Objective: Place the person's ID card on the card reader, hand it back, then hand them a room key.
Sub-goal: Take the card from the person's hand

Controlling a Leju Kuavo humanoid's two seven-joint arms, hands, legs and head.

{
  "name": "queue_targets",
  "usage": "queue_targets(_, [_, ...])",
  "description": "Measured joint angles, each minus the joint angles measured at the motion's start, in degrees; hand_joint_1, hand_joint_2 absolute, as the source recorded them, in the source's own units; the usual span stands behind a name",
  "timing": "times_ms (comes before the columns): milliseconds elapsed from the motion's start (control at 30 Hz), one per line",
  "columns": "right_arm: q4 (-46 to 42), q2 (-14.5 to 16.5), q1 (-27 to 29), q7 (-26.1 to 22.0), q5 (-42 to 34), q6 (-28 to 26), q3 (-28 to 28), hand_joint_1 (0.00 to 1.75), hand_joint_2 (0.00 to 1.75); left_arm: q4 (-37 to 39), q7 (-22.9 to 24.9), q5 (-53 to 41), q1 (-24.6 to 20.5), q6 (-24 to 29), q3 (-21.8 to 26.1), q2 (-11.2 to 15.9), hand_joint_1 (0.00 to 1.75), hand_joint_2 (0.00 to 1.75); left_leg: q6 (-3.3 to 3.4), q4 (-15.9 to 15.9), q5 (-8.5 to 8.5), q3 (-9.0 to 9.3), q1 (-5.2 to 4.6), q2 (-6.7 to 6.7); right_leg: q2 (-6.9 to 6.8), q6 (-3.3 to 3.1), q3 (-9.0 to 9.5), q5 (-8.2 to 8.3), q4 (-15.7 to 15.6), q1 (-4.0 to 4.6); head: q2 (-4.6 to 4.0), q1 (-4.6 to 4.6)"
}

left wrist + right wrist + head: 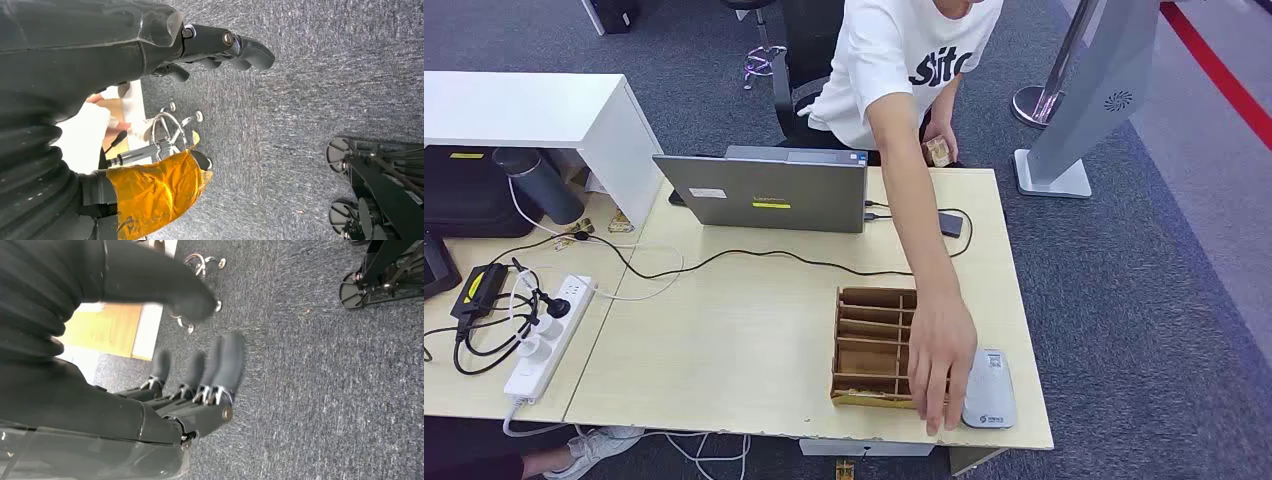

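Nearest, hanging low over the grey carpet: left hand (165, 45) with fingers (245, 50) slightly bent and apart from the tape-wrapped thumb, gripping nothing. Likewise the right hand (200, 390), fingers (227, 360) curling inward, thumb held clear of them, nothing between.

Further out, at the near right corner of the counter (724, 350): grey card reader (990, 388), just beside a wooden slotted box (871, 345). Spread across the box's right edge and touching the reader's left side, the person's hand (939, 350), reaching in from the far side. No ID card plainly visible; possibly under that palm, impossible to tell. Contents of the box slots, perhaps room keys, too small to make out.

Further back: a power strip (549, 335) at the left, a grey laptop (764, 190) with its cable trailing across the counter. Beyond the far edge, the person's other hand, pinching something small and yellowish, too small to name.

Judged from this: very start of the task, card not yet received and nothing yet laid on the reader by the robot. Next move probably a lift of the right hand up to counter height toward the reader, waiting until the person's arm is clear, then a light pinch on the card's edge.
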Motion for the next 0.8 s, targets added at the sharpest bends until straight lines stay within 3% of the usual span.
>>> queue_targets(800, [0.0, 0.0, 0.0, 0.0, 0.0, 0.0, 0.0, 1.75, 1.75, 0.0, 0.0, 0.0, 0.0, 0.0, 0.0, 0.0, 0.0, 1.75, -0.02, 0.0, -0.02, 0.0, 0.0, 0.0, 0.0, 0.01, 0.0, -0.01, 0.0, 0.0, 0.0, 0.0])
